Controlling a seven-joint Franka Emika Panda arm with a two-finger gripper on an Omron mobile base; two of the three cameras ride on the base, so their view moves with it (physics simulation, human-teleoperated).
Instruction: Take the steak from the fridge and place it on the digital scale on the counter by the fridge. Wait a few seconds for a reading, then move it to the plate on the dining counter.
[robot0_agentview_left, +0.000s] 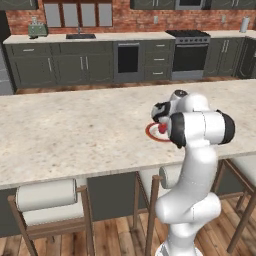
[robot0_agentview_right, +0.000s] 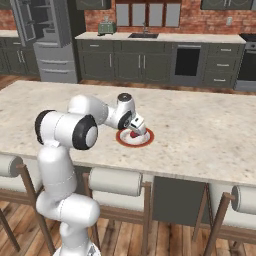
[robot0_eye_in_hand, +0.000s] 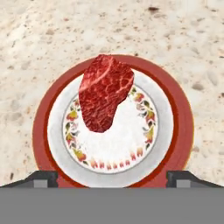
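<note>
Count: one steak (robot0_eye_in_hand: 105, 92), one plate (robot0_eye_in_hand: 179, 131), one gripper (robot0_eye_in_hand: 111, 177), one dining counter (robot0_agentview_left: 75, 130). Stools along the near edge of the counter: two cushioned backs plainly visible in the left base view, with part of a third at the right edge; three backs in the right base view, one of them (robot0_agentview_right: 116, 181) directly beside the arm.

Background, right base view: one fridge (robot0_agentview_right: 42, 35) at upper left with its upper door open, one green toaster (robot0_agentview_right: 106, 27) on the rear counter, one sink (robot0_agentview_right: 143, 35) beside it. Left base view adds one stove (robot0_agentview_left: 189, 52) at the far wall.

Steak position: lies on the plate, over the upper-left part of the white centre and reaching the outer edge of the red-brown rim, as seen in the hand view. It appears to rest flat, though its raised upper end may be tilted; the angle is hard to judge from above.

Fingers (robot0_eye_in_hand: 41, 178): both tips stand wide apart, released, at the two lower sides of the plate. The steak sits between them and farther along the gripper's line of sight, touching neither tip.

Plate sits on the dining counter, directly under the hand.
</note>
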